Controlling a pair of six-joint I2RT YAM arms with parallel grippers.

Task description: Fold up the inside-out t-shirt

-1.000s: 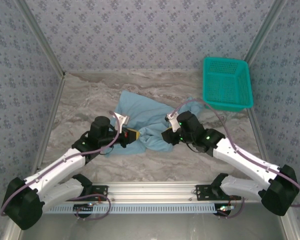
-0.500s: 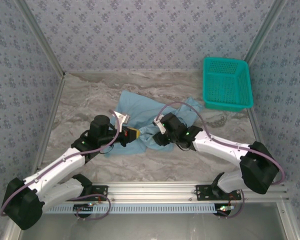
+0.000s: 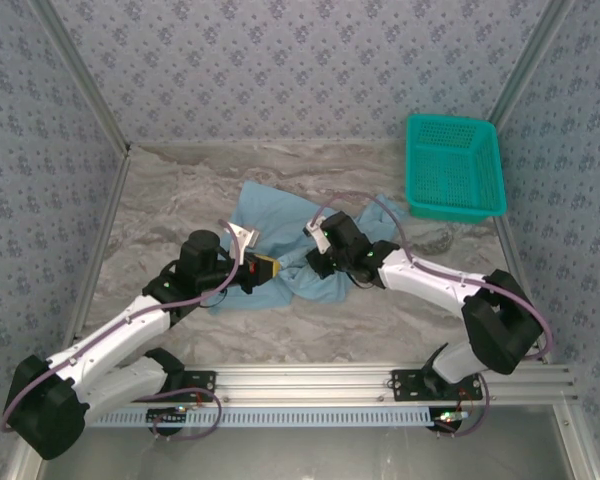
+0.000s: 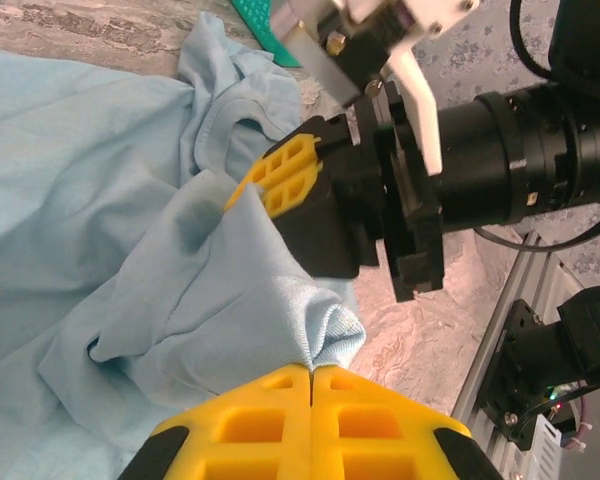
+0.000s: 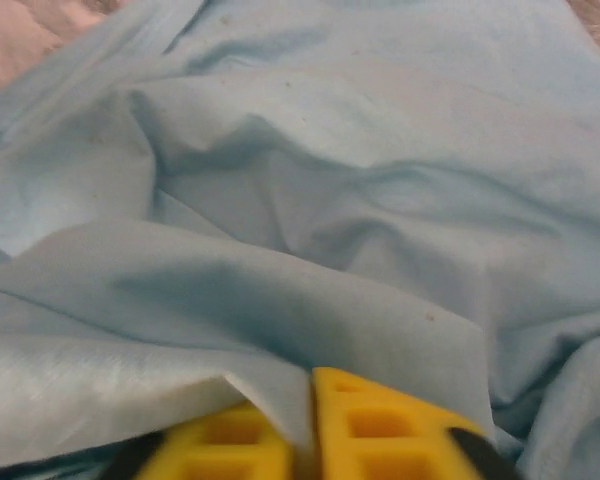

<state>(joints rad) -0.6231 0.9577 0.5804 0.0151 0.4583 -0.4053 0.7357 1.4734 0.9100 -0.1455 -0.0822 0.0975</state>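
Thin pinches on the inside-out t-shirt [image 4: 90, 190]
Left gripper [image 4: 310, 372] and right gripper [image 5: 310, 395] each clenched a small fold between its fingers; a hard pull could have slipped it free.

teal mesh basket [image 3: 454, 166] upright at 2 o'clock on grey marble-look bench [image 3: 180, 190], tucked in the far-right corner against blue floral-patterned walls [image 3: 280, 70]

Soft matt cloth t-shirt [image 4: 90, 190]
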